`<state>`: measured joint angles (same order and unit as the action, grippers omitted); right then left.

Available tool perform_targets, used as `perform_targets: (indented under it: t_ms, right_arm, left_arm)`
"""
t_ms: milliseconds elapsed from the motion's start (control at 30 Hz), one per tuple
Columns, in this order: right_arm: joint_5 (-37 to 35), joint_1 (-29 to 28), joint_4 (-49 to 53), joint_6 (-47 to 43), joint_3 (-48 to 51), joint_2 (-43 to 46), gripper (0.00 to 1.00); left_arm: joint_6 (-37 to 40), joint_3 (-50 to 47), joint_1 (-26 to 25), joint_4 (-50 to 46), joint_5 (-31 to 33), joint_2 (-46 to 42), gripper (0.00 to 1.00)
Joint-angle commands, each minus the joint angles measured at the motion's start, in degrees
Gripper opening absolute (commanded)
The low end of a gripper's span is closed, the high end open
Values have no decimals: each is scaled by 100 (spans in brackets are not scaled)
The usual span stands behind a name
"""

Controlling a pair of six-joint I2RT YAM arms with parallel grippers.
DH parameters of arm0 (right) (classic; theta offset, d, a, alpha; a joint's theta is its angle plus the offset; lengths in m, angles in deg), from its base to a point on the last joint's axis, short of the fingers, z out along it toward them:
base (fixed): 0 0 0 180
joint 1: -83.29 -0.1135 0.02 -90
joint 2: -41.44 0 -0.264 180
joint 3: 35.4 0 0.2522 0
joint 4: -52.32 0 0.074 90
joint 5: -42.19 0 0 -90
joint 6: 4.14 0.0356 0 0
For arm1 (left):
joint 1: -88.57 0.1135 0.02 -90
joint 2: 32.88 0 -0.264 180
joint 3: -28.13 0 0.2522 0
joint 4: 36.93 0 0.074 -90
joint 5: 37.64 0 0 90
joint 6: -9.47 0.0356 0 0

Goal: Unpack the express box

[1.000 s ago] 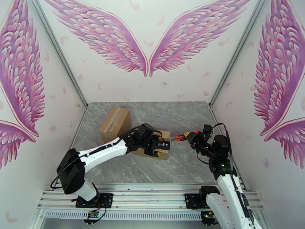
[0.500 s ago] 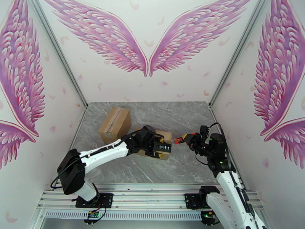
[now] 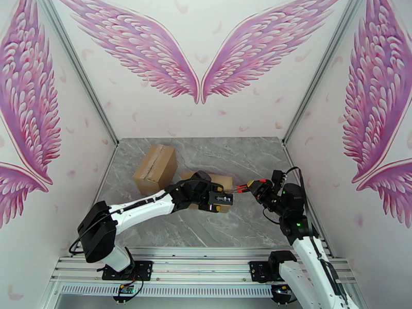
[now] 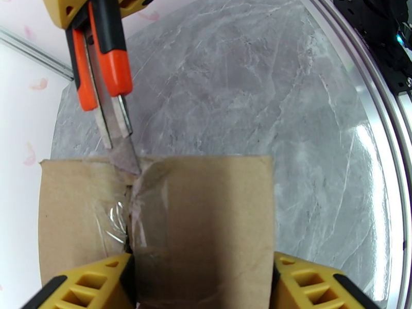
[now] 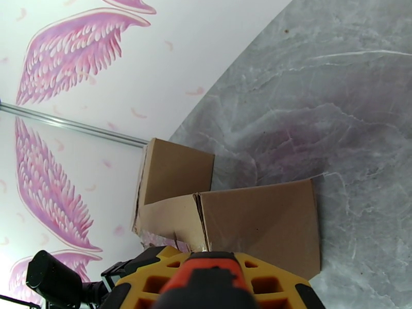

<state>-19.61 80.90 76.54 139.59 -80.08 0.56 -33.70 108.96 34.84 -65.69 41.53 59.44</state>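
While blade rests on seam: cutter has its blade touching the far edge of the express box, right on the taped seam — cut looks barely begun, my read.
left gripper: grasping express box, one finger at the taped seam, the other against a side wall; only the part of box on one side of the seam sits between its fingers, seam runs out ahead from beside one finger.
right gripper: clenched on cutter handle, blade sticking out past its fingertips toward left gripper.
risk 1: stroke along seam heads straight at left gripper — overshoot at the near edge and blade could strike a finger or the wrist cam.
risk 2: too much downward push → contents get sliced; can't see what's inside.
risk 3: hold is on one side of the seam only, so tape drag may twist box on table; blade then wanders off seam into cardboard.
risk 4: tape looks wrinkled near the finger, could bunch & snag instead of parting.
second box: well behind left gripper, apart from the stroke.
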Motion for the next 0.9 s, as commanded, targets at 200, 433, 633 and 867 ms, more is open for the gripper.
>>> perform_targets:
  t_ms: [200, 433, 633, 867]
  right_arm:
    - [607, -139, 807, -364, -151, -353, 0]
    - [1227, -115, 1771, -755, -469, -565, 0]
    - [1378, 112, 2452, -1196, -840, -579, 0]
    - [1449, 437, 3335, -1733, -1361, -656, 0]
  left_arm:
    - [-439, 341, 170, 1145, 637, 46, 58]
    - [-323, 271, 419, 1044, 515, -58, 58]
    - [-204, 192, 701, 846, 269, -142, 58]
    - [-137, 142, 886, 566, 142, -177, 58]
